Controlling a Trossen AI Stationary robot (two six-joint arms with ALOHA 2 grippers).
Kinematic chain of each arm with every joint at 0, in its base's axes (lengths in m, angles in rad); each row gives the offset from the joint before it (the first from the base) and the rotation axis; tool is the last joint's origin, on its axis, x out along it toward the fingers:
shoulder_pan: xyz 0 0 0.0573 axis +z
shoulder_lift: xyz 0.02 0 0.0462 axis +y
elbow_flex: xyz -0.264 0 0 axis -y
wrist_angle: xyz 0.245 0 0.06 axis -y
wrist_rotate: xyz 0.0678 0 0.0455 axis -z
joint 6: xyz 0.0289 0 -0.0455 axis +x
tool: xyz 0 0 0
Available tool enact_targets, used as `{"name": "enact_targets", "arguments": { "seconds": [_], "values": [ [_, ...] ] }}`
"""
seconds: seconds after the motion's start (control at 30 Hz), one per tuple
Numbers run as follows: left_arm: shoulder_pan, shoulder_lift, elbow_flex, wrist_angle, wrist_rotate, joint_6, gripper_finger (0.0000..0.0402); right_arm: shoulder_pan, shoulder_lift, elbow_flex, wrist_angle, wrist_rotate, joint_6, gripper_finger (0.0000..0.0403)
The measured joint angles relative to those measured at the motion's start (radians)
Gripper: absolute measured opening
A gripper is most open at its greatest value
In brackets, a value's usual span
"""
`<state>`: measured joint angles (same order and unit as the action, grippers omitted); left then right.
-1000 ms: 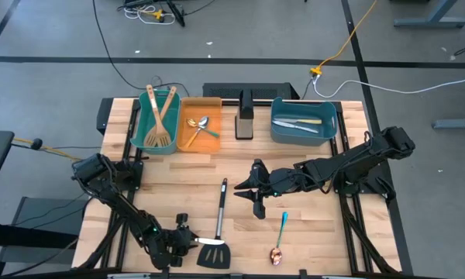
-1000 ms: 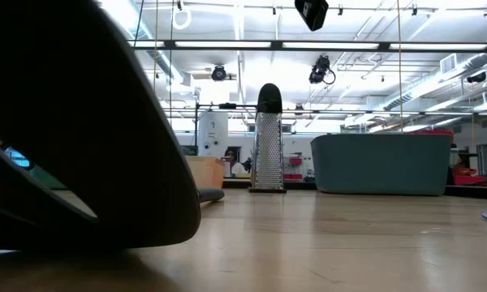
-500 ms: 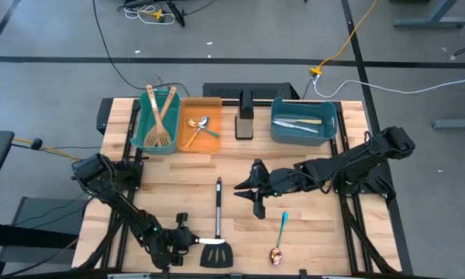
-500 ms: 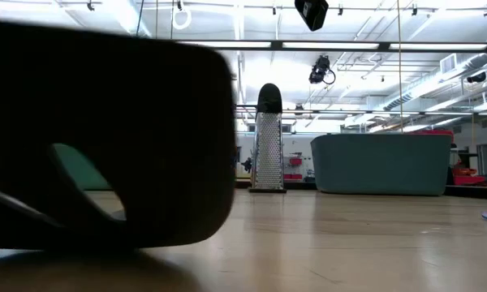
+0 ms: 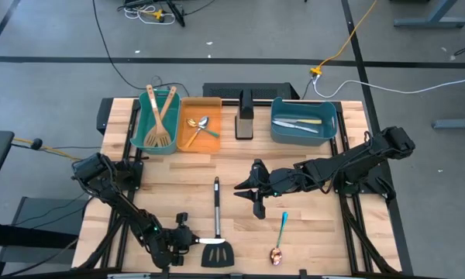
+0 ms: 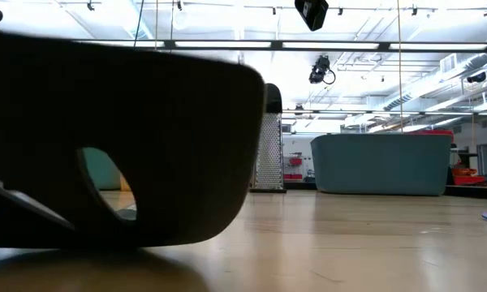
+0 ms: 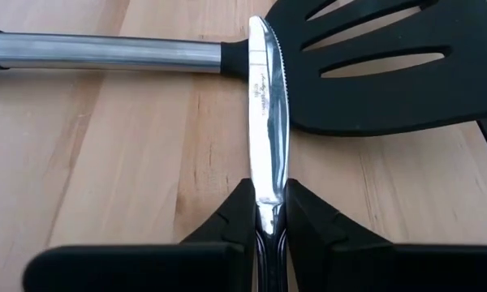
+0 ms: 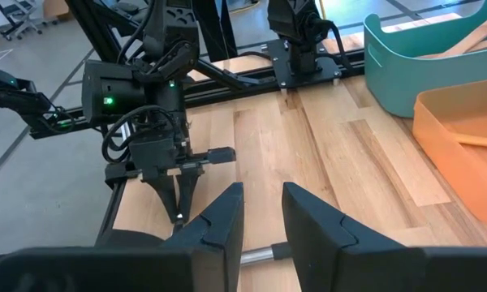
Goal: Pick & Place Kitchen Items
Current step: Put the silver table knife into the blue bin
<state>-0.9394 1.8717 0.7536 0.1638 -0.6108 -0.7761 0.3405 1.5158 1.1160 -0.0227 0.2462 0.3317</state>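
Note:
A black slotted turner (image 5: 216, 225) with a steel handle lies on the table, its head (image 5: 215, 253) at the near edge and filling the left half of the low view (image 6: 122, 138). My left gripper (image 5: 194, 241) is at the near left, shut on a silver knife (image 7: 266, 105) whose blade reaches the turner's neck (image 7: 235, 58). My right gripper (image 5: 250, 197) hangs open at mid-table, right of the turner's handle, touching nothing. A blue-handled copper spoon (image 5: 280, 236) lies at the near right. My left gripper pinches the knife between its two fingers (image 7: 231, 219) where the blade meets the handle (image 7: 268, 212). The fingers come slanting down from the table's left, along the knife. The knife lies about level, and its tip (image 7: 261, 28) lies over the turner's neck.
At the far edge stand a teal bin (image 5: 146, 130) with wooden spatulas, an orange bin (image 5: 187, 139) with spoons, a grater (image 5: 245, 116) and a blue bin (image 5: 302, 133) with knives. The grater (image 6: 269, 154) and blue bin (image 6: 381, 162) also show in the low view.
The turner has turned on the table: the far end of its handle has swung toward the table's left, while its head has stayed at the near edge. In the low view the head has spread across to the right.

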Motion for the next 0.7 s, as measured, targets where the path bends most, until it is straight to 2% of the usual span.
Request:
{"name": "enact_targets", "arguments": {
  "seconds": [0.7],
  "values": [
    [-0.001,-0.035,-0.002,0.013,-0.010,0.036,0.0050,0.000,0.000,0.000,0.000,0.000,0.000,0.0097]
  ]
}}
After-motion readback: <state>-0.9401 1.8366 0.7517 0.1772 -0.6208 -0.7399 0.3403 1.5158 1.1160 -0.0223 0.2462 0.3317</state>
